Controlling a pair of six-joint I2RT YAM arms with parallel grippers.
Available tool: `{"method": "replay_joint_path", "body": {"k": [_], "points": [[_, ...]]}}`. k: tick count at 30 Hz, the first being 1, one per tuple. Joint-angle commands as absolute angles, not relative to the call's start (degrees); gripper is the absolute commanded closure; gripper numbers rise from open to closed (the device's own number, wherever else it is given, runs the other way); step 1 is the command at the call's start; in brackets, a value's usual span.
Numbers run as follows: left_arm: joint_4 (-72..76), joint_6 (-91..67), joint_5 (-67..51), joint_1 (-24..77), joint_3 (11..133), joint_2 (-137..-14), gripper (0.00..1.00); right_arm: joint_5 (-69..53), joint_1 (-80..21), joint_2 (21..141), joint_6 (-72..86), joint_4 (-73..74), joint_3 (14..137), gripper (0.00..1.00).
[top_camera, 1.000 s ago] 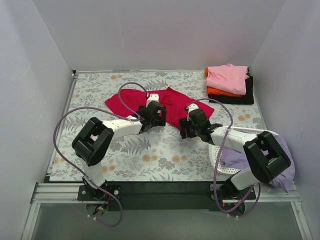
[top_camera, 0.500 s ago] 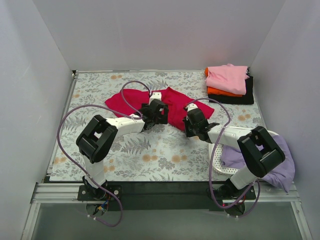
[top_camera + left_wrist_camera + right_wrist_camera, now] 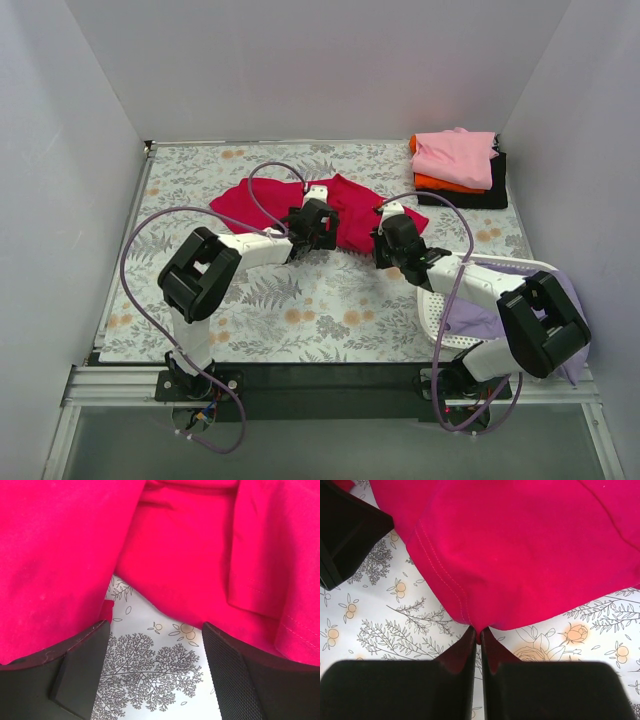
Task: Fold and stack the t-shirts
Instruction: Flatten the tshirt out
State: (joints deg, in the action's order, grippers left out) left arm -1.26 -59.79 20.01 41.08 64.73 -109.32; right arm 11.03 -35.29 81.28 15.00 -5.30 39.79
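Right pincer (image 3: 479, 634): jaws pressed together, nipping the hem corner of the crimson tee (image 3: 520, 550). Left pincer (image 3: 155, 630): jaws wide apart, nothing held, cloth edge just ahead of them.

Crimson tee lies rumpled mid-table (image 3: 330, 310), not yet folded.

Far right corner: pink tee (image 3: 455, 155) on orange tee (image 3: 437, 183) on black tee (image 3: 492, 190), a folded stack.

Lavender tee (image 3: 465, 318) heaped in the basket (image 3: 430, 300).

Judgement: three stacked, two left.

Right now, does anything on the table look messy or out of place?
The red t-shirt lies rumpled and unfolded mid-table, and the lavender t-shirt spills over the rim of the white basket at the near right.
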Motion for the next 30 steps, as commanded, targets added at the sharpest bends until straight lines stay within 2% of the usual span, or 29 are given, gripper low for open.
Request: {"method": "replay_joint_path", "body": {"k": [1,13,23,30], "points": [[-0.3,-58.4,19.2,41.2,66.6,-108.7,0.32,12.0,-35.4,80.6,14.9,-7.1,39.1,0.99],[-1.9,-57.4,33.0,41.2,68.4,-112.4,0.33,11.4,-35.4,80.1,14.8,-7.1,38.7,0.99],[-0.4,-57.6,36.2,41.2,65.1,-109.9,0.34,11.8,-35.4,80.9,14.7,-7.1,38.5,0.99],[0.4,-57.0,39.4,41.2,67.1,-113.2,0.36,11.8,-35.4,80.4,14.6,-7.1,38.2,0.99]]}}
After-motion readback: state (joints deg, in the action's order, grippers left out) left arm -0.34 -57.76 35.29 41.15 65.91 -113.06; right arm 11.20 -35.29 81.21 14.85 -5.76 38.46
